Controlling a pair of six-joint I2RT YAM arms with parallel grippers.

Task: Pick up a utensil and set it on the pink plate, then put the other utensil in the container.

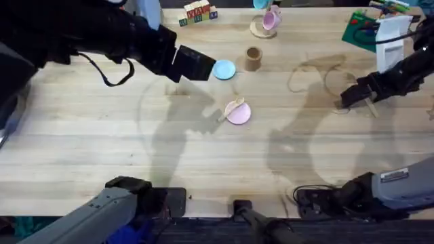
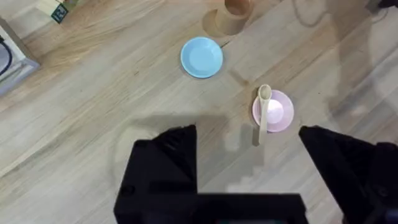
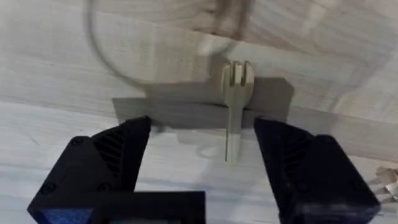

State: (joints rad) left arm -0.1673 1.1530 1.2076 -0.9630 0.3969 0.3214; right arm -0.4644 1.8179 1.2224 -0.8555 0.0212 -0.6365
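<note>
The utensil (image 1: 232,108), a pale wooden spoon, lies across the pink plate (image 1: 241,115) at the table's middle, its handle sticking out over the rim. The left wrist view shows the spoon (image 2: 263,111) on the pink plate (image 2: 278,114) below my left gripper (image 2: 247,138), which is open, empty and high above the table (image 1: 193,64). The tan container (image 1: 253,58) stands upright behind the plate. At the right, the other utensil (image 3: 235,107), a pronged wooden fork, lies flat on the table (image 1: 370,107). My right gripper (image 3: 202,134) is open over it (image 1: 352,98), one finger on each side.
A light-blue plate (image 1: 224,69) sits left of the container. A pink mug (image 1: 271,19) on a wooden coaster and letter blocks (image 1: 198,12) stand at the back edge. A thin cable's looped shadow lies near the right gripper. Green items (image 1: 363,27) fill the back right corner.
</note>
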